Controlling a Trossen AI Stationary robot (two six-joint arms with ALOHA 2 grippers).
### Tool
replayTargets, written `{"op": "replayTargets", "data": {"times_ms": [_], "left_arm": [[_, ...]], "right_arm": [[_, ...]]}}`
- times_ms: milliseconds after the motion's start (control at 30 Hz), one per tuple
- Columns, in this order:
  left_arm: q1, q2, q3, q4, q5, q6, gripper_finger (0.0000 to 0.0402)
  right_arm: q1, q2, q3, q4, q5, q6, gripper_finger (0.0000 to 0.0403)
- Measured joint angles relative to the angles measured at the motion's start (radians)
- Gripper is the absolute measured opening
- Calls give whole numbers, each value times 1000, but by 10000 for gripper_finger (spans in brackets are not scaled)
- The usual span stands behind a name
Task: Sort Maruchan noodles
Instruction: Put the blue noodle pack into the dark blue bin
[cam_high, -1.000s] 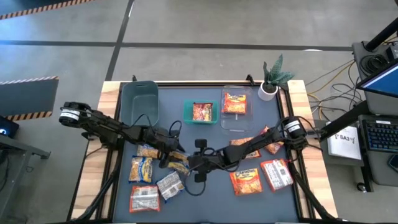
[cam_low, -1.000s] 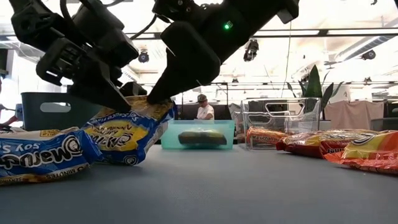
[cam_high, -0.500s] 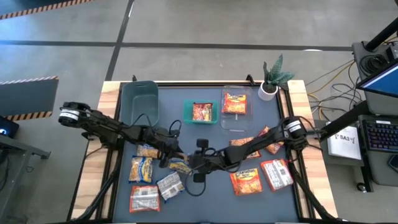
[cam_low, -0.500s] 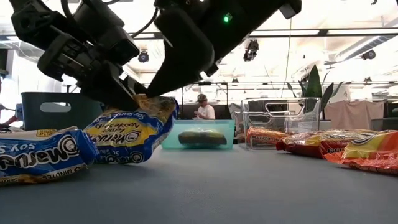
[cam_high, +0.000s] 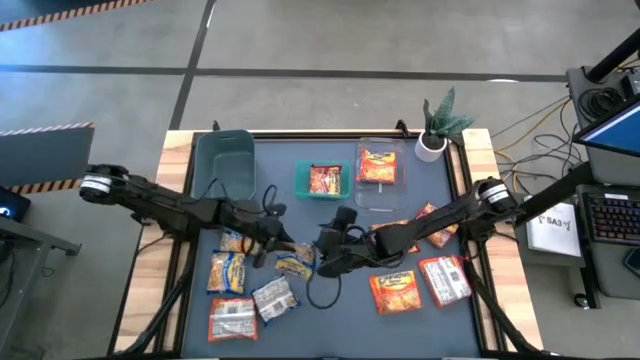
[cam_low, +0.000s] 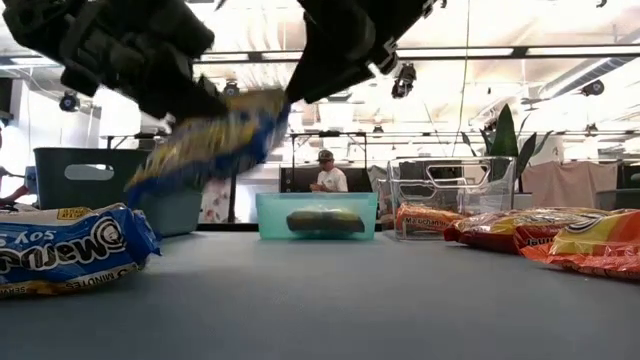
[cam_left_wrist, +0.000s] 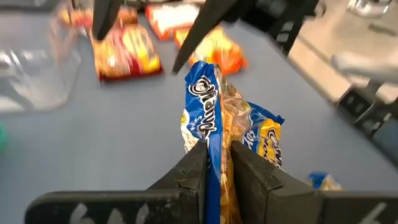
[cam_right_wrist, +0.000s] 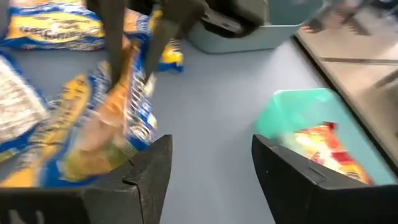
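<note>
My left gripper (cam_high: 274, 250) is shut on a yellow-and-blue noodle packet (cam_high: 296, 266) over the middle of the table. In the low view this packet (cam_low: 205, 140) hangs above the mat. Just right of it, my right gripper (cam_high: 326, 256) stands open (cam_right_wrist: 211, 168) and holds nothing; the packet (cam_right_wrist: 118, 106) lies ahead of its fingers. More yellow-and-blue packets (cam_high: 227, 270) and grey-white ones (cam_high: 272, 298) lie flat at the near left. Orange-red packets (cam_high: 395, 290) and a red-and-white one (cam_high: 445, 280) lie at the right. My left gripper pinches the yellow-and-blue packet between its two fingers, which close on its flat faces at one end (cam_left_wrist: 217, 163). The fingers slant down from the table's left. The packet sticks out beyond them, crumpled and tilted, lifted clear of the mat (cam_low: 150, 180).
A dark bin (cam_high: 225, 165) stands at the far left. A small teal bin (cam_high: 322, 193) and a clear bin (cam_high: 378, 195), each with an orange-red packet, stand at the far middle. A potted plant (cam_high: 440, 125) is at the far right corner. A person shows beyond the table (cam_low: 325, 175).
My right gripper has let go of the yellow-and-blue packet and drawn back up and toward the table's right. My left gripper, shut on the packet, has lifted it off the mat; it now hangs tilted, clear of the table.
</note>
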Motion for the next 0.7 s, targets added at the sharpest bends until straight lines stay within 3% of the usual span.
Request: {"op": "replayTargets", "data": {"times_ms": [233, 400, 533, 700], "left_arm": [[-15, -188, 46, -68, 1, -13, 41], [-16, -288, 187, -341, -74, 35, 41], [-11, -329, 342, -666, -301, 145, 41], [-6, -327, 504, -969, -767, 206, 41]], "right_arm": [[1, -83, -29, -33, 88, -66, 221], [11, -203, -78, -25, 160, -113, 220], [13, -287, -145, 27, 168, -133, 219], [12, -356, -259, 217, 168, -234, 219]]}}
